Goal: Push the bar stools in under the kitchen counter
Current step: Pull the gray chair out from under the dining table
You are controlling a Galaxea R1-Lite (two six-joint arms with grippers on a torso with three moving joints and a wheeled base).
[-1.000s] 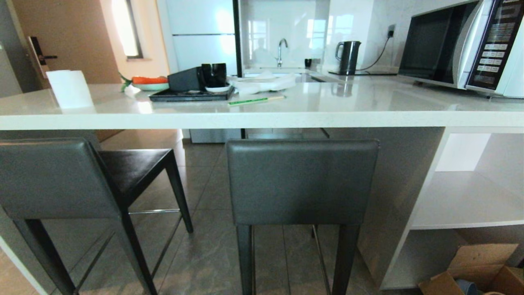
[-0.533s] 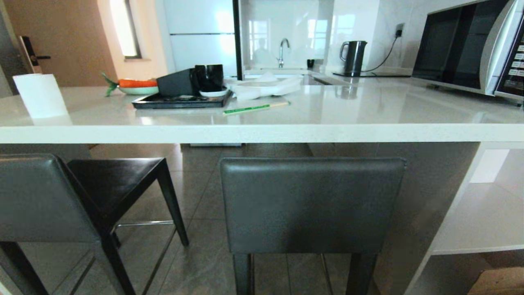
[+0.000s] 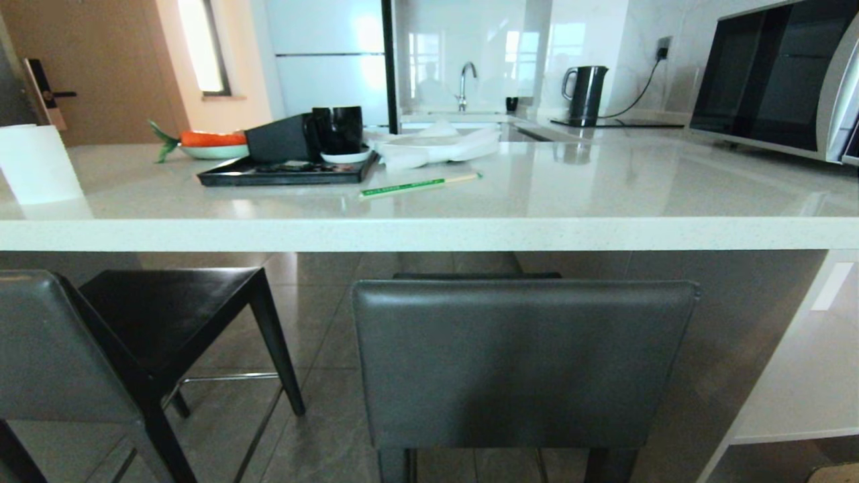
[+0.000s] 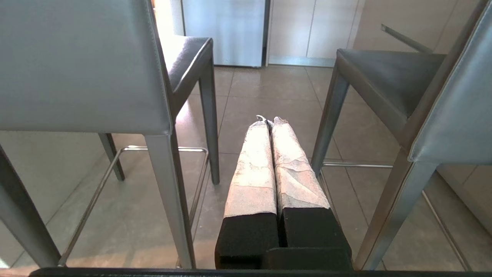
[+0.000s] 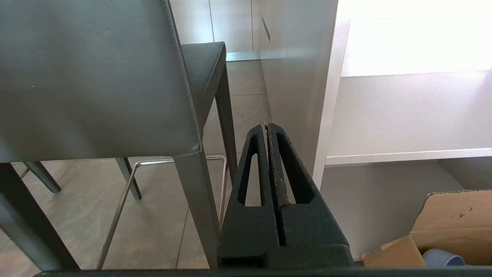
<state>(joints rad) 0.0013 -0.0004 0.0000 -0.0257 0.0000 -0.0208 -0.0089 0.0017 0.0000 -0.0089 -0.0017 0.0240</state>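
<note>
Both claws clenched, empty: left claw (image 4: 270, 122) low between the two stools, right claw (image 5: 267, 129) beside the right stool (image 3: 523, 362). Its padded leather backrest looks stiff; broad face best to push. Slim legs, likely tippy. Left stool (image 3: 127, 335) angled, seat only partly under desk (image 3: 429, 231): glossy stone slab.

Daylight glares off the kitchen counter (image 3: 429, 231); beneath it lies dim shadow; edges bend.
</note>
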